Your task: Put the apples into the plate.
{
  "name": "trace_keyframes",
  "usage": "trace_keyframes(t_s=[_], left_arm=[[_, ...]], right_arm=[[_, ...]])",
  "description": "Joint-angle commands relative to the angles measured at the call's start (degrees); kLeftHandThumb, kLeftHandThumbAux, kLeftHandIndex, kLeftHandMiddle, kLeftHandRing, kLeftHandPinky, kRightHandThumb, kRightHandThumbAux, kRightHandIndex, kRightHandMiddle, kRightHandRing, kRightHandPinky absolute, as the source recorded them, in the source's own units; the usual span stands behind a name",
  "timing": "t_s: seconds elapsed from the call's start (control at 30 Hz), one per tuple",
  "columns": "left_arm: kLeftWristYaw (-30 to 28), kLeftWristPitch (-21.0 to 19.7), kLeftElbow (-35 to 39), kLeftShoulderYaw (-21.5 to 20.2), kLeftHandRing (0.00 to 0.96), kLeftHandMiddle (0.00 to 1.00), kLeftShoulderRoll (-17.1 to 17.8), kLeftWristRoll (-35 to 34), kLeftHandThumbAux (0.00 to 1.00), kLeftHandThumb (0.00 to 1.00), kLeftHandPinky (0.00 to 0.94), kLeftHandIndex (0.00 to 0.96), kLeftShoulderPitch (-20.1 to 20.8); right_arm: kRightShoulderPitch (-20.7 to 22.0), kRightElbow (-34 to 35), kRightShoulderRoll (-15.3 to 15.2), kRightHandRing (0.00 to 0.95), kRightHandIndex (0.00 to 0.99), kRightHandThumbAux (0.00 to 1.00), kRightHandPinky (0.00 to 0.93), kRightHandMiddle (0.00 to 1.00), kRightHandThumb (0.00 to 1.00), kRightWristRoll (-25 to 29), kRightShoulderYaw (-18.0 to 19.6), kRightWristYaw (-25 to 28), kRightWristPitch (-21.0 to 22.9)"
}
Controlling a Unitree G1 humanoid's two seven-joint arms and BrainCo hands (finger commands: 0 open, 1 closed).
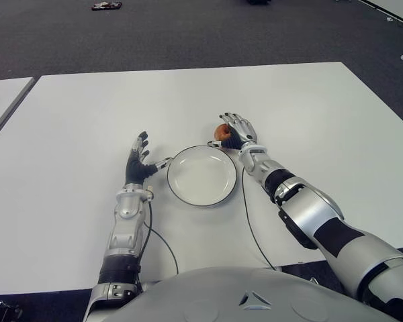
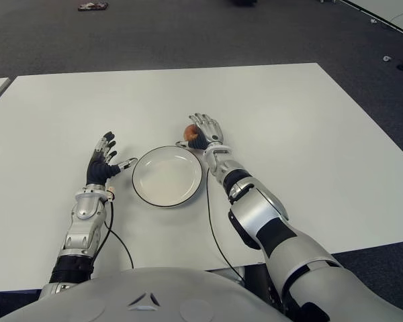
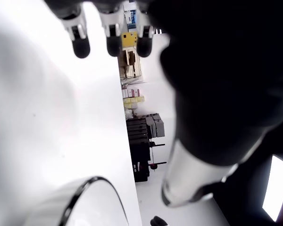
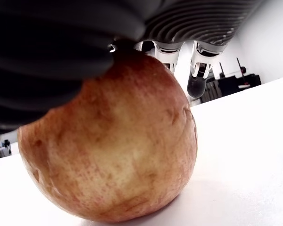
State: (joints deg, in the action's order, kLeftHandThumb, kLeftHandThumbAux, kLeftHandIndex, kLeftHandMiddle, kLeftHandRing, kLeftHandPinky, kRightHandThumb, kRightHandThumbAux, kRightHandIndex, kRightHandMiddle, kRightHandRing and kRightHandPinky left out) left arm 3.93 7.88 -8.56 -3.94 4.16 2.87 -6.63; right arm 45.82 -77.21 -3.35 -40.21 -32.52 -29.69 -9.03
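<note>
A red-yellow apple (image 1: 221,131) stands on the white table just beyond the far right rim of the white plate (image 1: 201,178). My right hand (image 1: 236,131) is against the apple's right side. In the right wrist view the palm and thumb touch the apple (image 4: 113,155) from above, the fingers (image 4: 200,70) reach straight past it, and the apple sits on the table. My left hand (image 1: 140,157) shows to the left of the plate with its fingers (image 3: 80,44) spread and holding nothing. The plate has nothing in it.
The white table (image 1: 87,121) stretches wide on all sides, with dark carpet beyond its far edge. A thin black cable (image 1: 252,228) runs from my right wrist toward the near edge. Another table's corner (image 1: 3,94) shows at the far left.
</note>
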Motion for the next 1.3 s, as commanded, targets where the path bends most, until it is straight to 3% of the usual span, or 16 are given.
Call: trace_keyframes(t_s=[0.03, 0.63, 1.03, 1.3], left_arm=[[0.1, -1.4, 0.8, -0.2, 0.000, 0.000, -0.2, -0.2, 0.225, 0.000, 0.000, 0.000, -0.1], [0.4, -2.7, 2.0, 0.0, 0.000, 0.000, -0.2, 0.4, 0.217, 0.000, 0.000, 0.000, -0.4], [0.7, -3.6, 2.8, -0.4, 0.000, 0.000, -0.7, 0.3, 0.222, 0.000, 0.000, 0.000, -1.0], [0.8, -3.5, 2.9, -0.4, 0.000, 0.000, -0.7, 0.4, 0.212, 0.000, 0.000, 0.000, -1.2]], right_arm=[[-1.0, -0.7, -0.2, 0.000, 0.000, 0.406, 0.000, 0.000, 0.056, -0.3, -0.2, 1.2, -0.2], [-2.6, -1.8, 0.4, 0.000, 0.000, 0.447, 0.009, 0.000, 0.070, -0.3, 0.1, 2.4, 1.2], [-2.8, -2.0, 0.8, 0.000, 0.000, 0.483, 0.091, 0.000, 0.101, -0.3, 0.3, 0.2, 0.8], [-3.1, -2.1, 0.7, 0.054, 0.000, 0.512, 0.186, 0.016, 0.140, -0.8, 0.0, -2.3, 0.3]])
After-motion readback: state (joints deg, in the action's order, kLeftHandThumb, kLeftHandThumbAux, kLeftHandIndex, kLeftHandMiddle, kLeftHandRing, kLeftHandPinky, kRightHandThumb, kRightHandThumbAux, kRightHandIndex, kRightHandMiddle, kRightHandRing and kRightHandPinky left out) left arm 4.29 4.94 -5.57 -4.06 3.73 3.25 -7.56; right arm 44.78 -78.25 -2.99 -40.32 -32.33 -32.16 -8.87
